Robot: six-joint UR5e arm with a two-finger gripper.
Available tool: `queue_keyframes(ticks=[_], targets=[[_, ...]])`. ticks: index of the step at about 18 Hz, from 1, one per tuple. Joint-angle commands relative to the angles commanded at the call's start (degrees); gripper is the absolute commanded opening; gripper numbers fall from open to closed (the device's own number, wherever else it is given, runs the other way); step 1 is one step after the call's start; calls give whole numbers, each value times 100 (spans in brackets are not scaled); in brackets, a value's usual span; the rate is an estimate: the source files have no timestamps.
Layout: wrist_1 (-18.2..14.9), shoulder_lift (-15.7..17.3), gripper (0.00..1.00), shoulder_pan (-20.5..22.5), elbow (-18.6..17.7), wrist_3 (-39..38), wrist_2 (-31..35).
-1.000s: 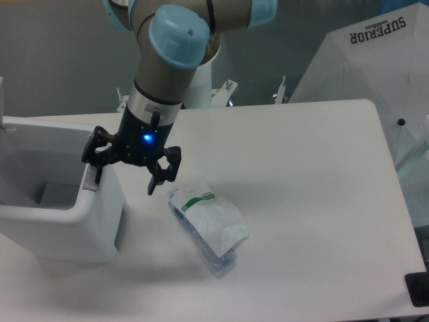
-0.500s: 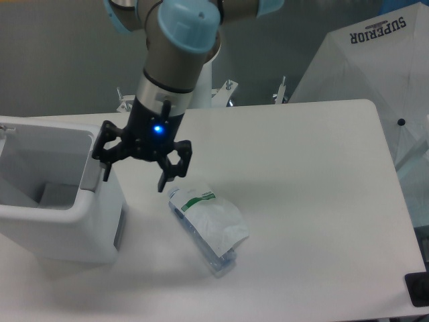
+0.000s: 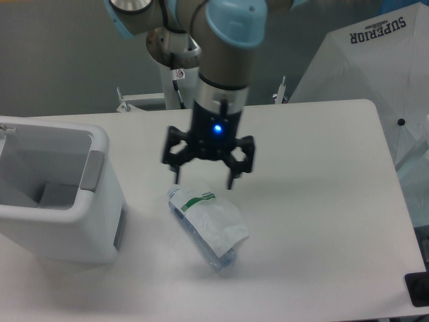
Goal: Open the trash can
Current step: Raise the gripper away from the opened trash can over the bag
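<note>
The trash can (image 3: pixel 64 231), a large white boxy bin, stands at the table's left edge. Its top is open, showing a grey inside, and a grey push tab (image 3: pixel 92 170) sits on its right rim. A grey vent shows on its right side. My gripper (image 3: pixel 203 177) hangs open above the table, well to the right of the bin, its two black fingers spread with nothing between them. It hovers high above the top end of a crumpled clear plastic bottle (image 3: pixel 208 225) with a green-and-white label.
The white table (image 3: pixel 315 201) runs out to the right and front. A white fabric panel printed SUPERIOR (image 3: pixel 375 60) leans beyond the table's right edge. A dark object (image 3: pixel 419 288) sits at the lower right corner.
My gripper has moved to the right, away from the trash can's rim, and now hangs over the bottle. It stays open. The bin and bottle have not moved.
</note>
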Motion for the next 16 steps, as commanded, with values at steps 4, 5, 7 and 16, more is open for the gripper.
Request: queue_keyframes(ticks=[4, 5, 7, 16], targets=[[227, -412, 100, 87, 158, 526, 229], [455, -483, 100, 236, 123, 728, 247], [624, -528, 100, 491, 114, 1203, 282], [615, -950, 100, 606, 44, 2664, 1126]])
